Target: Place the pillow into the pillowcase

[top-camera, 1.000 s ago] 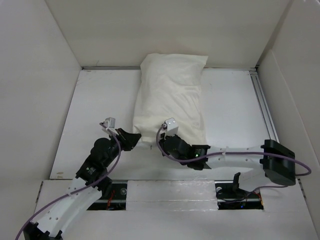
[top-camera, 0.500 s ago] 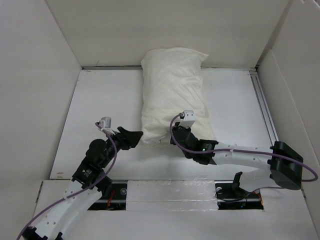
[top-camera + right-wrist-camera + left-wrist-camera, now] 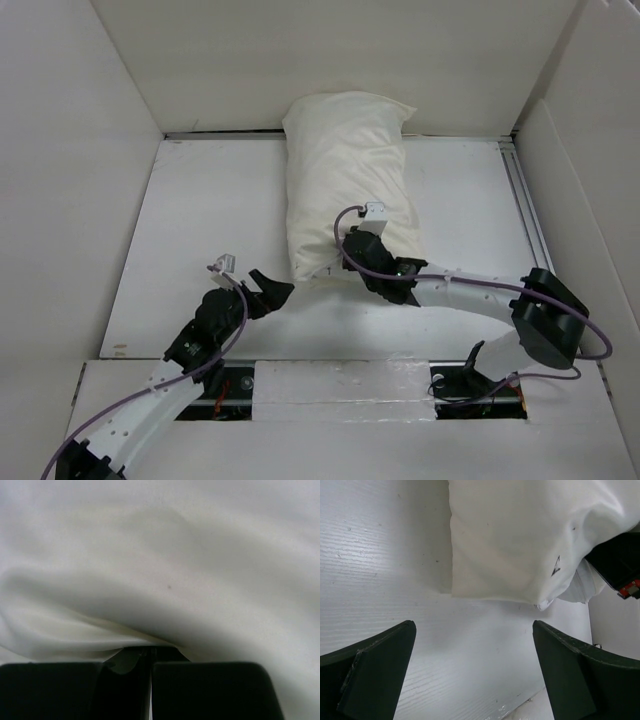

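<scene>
The cream pillowcase (image 3: 345, 170) lies plump and lengthwise, its far end against the back wall; the pillow fills it and is almost wholly hidden. In the left wrist view a whiter pillow corner (image 3: 582, 587) pokes out at the near end, beside the pillowcase's (image 3: 510, 535) tiny dark mark. My right gripper (image 3: 347, 257) is shut, its tips pressed into that near end. In the right wrist view, fabric (image 3: 165, 570) drapes over the right gripper (image 3: 150, 652). My left gripper (image 3: 272, 290) hangs open near-left of the case's corner, clear of it. Only bare table shows between the left gripper's (image 3: 474, 630) fingers.
White walls enclose the table (image 3: 210, 220) on the left, back and right. A metal rail (image 3: 530, 220) runs along the right edge. The right arm (image 3: 470, 295) stretches across the near right part of the table.
My left gripper let go of the pillowcase's near corner, opened wide and sank toward the table. The shut right gripper pushed forward into the near end, and the case slid slightly away.
</scene>
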`<state>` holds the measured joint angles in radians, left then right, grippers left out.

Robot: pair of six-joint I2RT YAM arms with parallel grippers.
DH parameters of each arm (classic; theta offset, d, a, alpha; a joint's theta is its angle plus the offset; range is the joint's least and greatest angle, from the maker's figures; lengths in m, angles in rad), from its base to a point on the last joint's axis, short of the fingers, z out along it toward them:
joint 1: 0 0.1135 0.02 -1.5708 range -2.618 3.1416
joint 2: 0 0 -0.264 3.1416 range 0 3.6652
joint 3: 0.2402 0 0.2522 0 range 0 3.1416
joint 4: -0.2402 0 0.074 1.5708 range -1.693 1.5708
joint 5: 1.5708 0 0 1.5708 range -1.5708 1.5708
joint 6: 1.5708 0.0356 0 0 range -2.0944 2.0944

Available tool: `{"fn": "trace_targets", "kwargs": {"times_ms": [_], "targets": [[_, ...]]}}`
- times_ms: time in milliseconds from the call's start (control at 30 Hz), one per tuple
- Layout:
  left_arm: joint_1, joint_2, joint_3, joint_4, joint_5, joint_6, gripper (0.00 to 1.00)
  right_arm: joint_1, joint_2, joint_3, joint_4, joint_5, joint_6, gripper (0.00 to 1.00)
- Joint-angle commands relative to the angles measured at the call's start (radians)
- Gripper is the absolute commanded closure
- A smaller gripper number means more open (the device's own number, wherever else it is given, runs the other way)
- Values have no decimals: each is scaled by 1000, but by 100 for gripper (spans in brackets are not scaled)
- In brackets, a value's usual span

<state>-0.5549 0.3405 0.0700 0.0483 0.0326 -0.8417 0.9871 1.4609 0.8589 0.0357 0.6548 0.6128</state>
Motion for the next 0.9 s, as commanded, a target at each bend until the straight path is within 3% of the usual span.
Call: {"fn": "trace_targets", "kwargs": {"times_ms": [0, 167, 233, 300, 333, 400, 467, 600, 767, 867], "targets": [[-4, -37, -30, 99, 3, -25, 0, -71, 21, 64, 10, 8, -38, 99], [-4, 46, -108, 251, 3, -34, 10, -90, -36, 74, 1, -64, -28, 99], [-4, 106, -118, 369, 3, -25, 16, -71, -89, 74, 1, -121, -28, 93], [-4, 208, -130, 462, -8, -11, 20, -71, -150, 65, 1, -179, -39, 62], [-13, 274, -130, 484, -22, -11, 20, -47, -174, 65, 1, -228, -39, 30], [-13, 328, -118, 508, -33, 16, 20, -21, -220, 65, 1, -253, -39, 19], [-13, 365, -108, 518, -57, 38, 20, 11, -287, 55, 1, -265, -48, 12], [-34, 356, -134, 527, -57, 38, 21, 12, -347, 80, -59, -253, -70, 9], [-150, 295, -168, 564, -96, 47, 22, 12, -332, 123, -105, -239, -102, 9], [-276, 313, -155, 564, -144, 47, 33, -8, -309, 169, -141, -239, -102, 9]]}}
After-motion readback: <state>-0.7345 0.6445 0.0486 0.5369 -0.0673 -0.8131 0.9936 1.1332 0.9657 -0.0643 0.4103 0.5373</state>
